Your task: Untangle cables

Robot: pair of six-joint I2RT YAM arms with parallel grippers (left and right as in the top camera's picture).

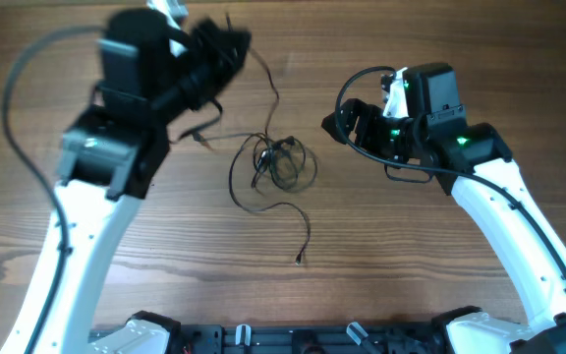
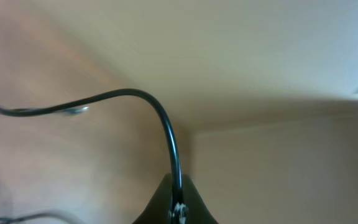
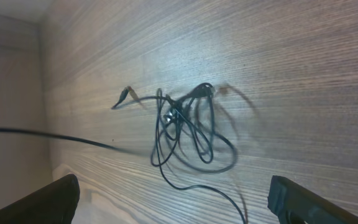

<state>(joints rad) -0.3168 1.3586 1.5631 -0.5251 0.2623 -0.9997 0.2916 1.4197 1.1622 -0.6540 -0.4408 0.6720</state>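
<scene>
Nearest, a free end [image 1: 300, 260] lies loose on the bench [image 1: 401, 256]. Beyond it the tangle [image 1: 278, 162] rests mid-bench. The right fingers [image 3: 51, 200] are spread wide near it, probably ready to pin or take a loop. Farthest, the left fingers [image 2: 157, 208] pinch one strand [image 2: 166, 130], held high, apparently to draw it out of the knot.
</scene>
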